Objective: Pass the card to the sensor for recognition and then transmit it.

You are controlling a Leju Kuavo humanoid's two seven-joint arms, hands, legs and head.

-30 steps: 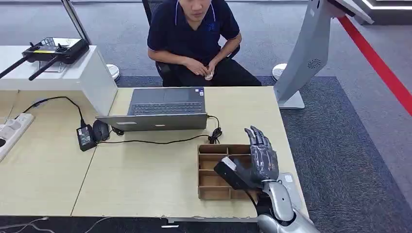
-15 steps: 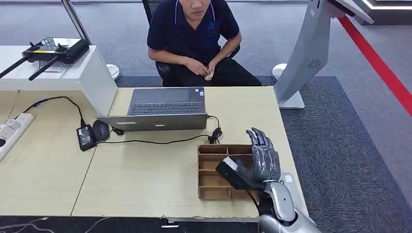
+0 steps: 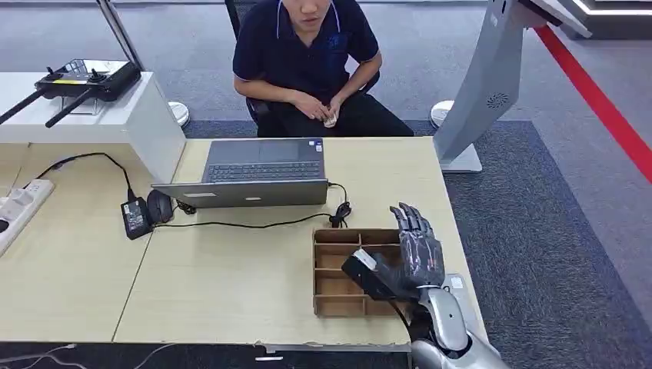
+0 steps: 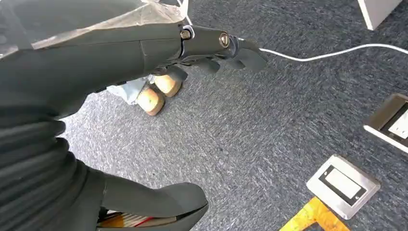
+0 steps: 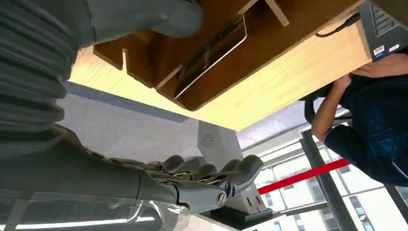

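A wooden divided tray [image 3: 327, 306] stands at the table's front right corner. My right hand [image 3: 415, 257] hovers just above it, fingers stretched out and apart, thumb over the compartments, holding nothing. The right wrist view shows a card [image 5: 211, 53] with a pale edge leaning inside one compartment of the tray [image 5: 288, 33], just beyond the thumb, with the fingers [image 5: 202, 185] spread away from it. The grey sensor stand [image 3: 492, 84] rises off the table's far right corner. My left hand [image 4: 144, 48] hangs over the carpet, fingers straight and empty.
A person [image 3: 307, 61] sits behind an open laptop [image 3: 261, 173] at the table's far side. A black cable [image 3: 246, 224] runs from the laptop to the tray's far edge. A mouse [image 3: 160, 206], power adapter [image 3: 136, 217] and power strip [image 3: 19, 207] lie left.
My right hand has drifted slightly nearer and lower over the tray. Nothing else has moved.
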